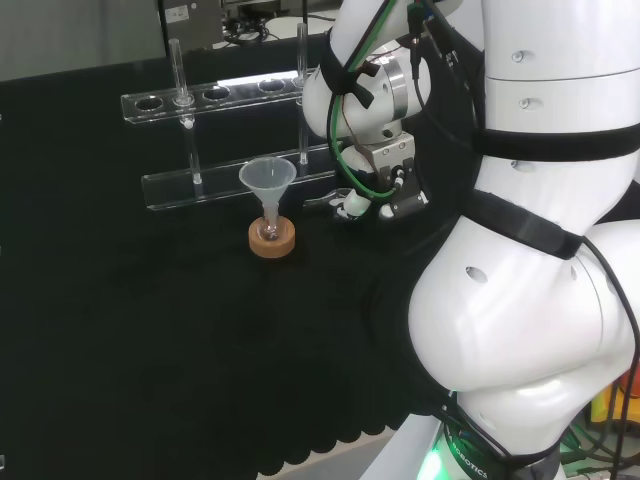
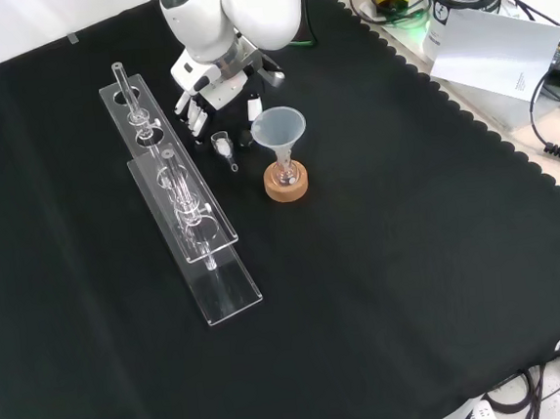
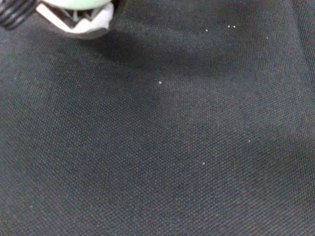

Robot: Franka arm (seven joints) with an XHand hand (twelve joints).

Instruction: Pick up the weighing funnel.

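Weighing funnel (image 2: 222,146) flat on cloth (image 2: 385,288), stem toward front view's bottom; hand (image 2: 218,85) beside

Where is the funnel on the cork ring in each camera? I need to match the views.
Head view: the funnel stands left of centre, in front of the clear rack and left of the hand.
Front view: the funnel is in the upper middle, right of the rack and just below the hand.
Wrist view: the camera looks at bare cloth.
Shared landmark: the cork ring under the funnel.
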